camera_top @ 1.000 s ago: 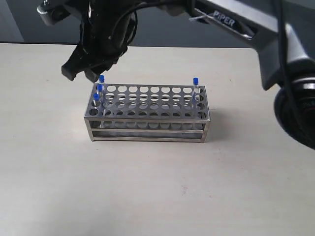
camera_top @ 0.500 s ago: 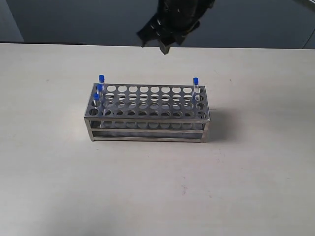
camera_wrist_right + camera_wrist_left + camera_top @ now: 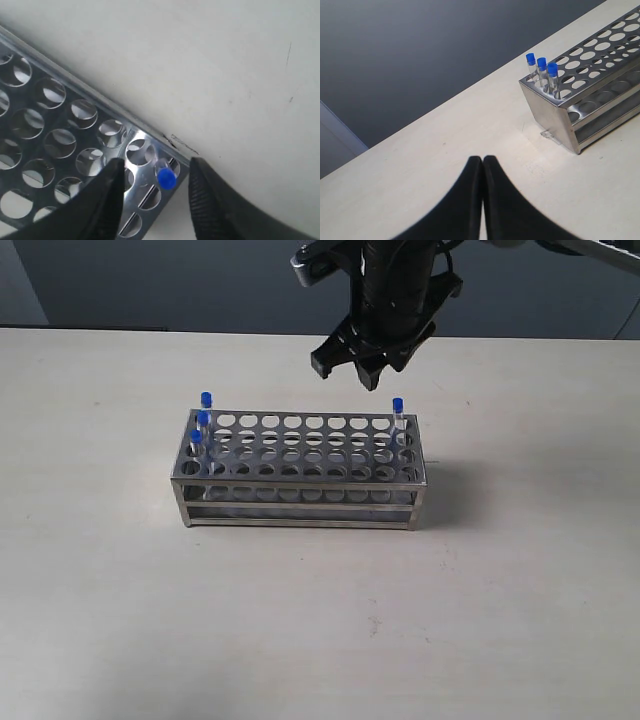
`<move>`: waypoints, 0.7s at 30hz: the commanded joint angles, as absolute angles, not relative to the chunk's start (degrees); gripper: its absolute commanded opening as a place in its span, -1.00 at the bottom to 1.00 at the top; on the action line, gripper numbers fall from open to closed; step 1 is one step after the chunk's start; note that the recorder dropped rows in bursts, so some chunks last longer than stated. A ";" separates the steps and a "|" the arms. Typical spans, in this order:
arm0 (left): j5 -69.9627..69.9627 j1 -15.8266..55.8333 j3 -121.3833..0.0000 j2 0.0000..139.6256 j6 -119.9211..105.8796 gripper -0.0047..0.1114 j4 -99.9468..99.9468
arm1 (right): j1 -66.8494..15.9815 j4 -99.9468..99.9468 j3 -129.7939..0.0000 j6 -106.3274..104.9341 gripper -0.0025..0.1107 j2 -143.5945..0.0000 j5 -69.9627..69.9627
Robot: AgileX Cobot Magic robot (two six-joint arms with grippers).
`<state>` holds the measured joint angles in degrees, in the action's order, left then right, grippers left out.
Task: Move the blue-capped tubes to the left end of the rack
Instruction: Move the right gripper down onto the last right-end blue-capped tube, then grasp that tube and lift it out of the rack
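The steel rack stands mid-table. Three blue-capped tubes sit in its left end column, also seen in the left wrist view as blue-capped tubes at the near end of the rack. A fourth blue-capped tube stands in the back right corner hole. My right gripper hangs open just above and behind that tube. In the right wrist view its blue cap lies between the spread fingers of the right gripper, untouched. My left gripper is shut and empty, over bare table off the rack's left end.
The rack's other holes hold nothing. The pale tabletop runs all round the rack, and a dark wall rises behind the table's far edge.
My right gripper has swung from above the rack's left end across to the right end and come down over the lone tube there. All tubes stand where they were.
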<state>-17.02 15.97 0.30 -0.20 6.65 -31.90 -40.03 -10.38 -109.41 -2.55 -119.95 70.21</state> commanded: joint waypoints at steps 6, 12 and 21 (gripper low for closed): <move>-16.74 16.18 0.00 0.00 6.93 -0.90 -31.56 | -36.27 -7.92 -108.67 -2.36 -0.24 -122.00 69.96; -16.74 16.18 0.00 0.00 6.93 -0.90 -31.68 | -36.00 -6.06 -107.93 -2.36 -0.24 -123.83 69.96; -16.74 16.18 0.00 0.00 6.93 -0.90 -31.68 | -36.00 -6.19 -107.39 -2.97 -0.30 -125.68 69.96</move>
